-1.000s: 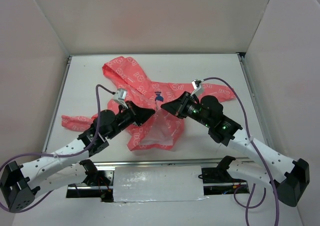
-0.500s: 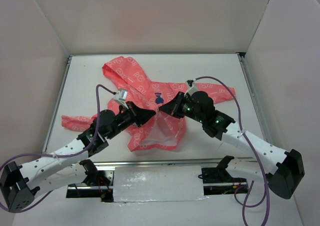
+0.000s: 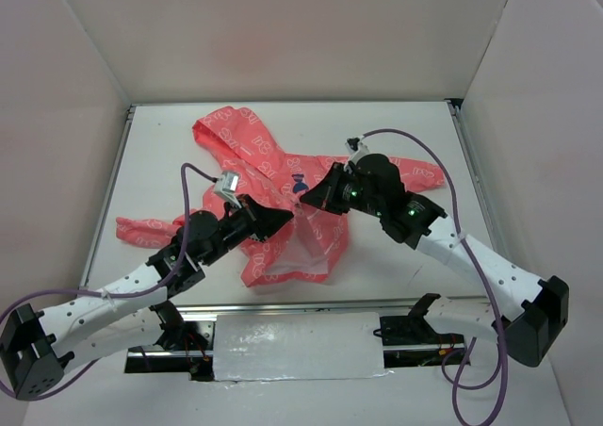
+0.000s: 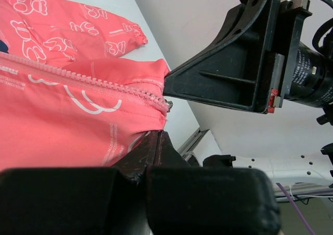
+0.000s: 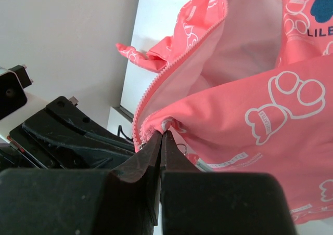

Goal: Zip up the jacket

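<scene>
The coral-pink jacket (image 3: 252, 153) with white outline print lies on the white table, hood at the far left, sleeves spread to both sides, front open at the hem. My left gripper (image 3: 288, 218) is shut on the jacket's front edge; in the left wrist view the left gripper (image 4: 158, 134) pinches fabric just below the zipper teeth (image 4: 104, 84). My right gripper (image 3: 303, 199) is shut on the opposite front edge. In the right wrist view the right gripper (image 5: 162, 133) bites a bunched fold beside the zipper teeth (image 5: 179, 61). The blue emblem (image 5: 323, 5) shows at the upper right.
The table is walled by white panels (image 3: 283, 40) at the back and sides. A metal rail (image 3: 301, 305) and a white pad (image 3: 297, 346) run along the near edge between the arm bases. Both gripper tips sit a few centimetres apart over the jacket's middle.
The right arm has swung left and farther back, its wrist now above the jacket's right chest, carrying its pinched edge slightly along. The left arm has barely moved. Both grips held.
</scene>
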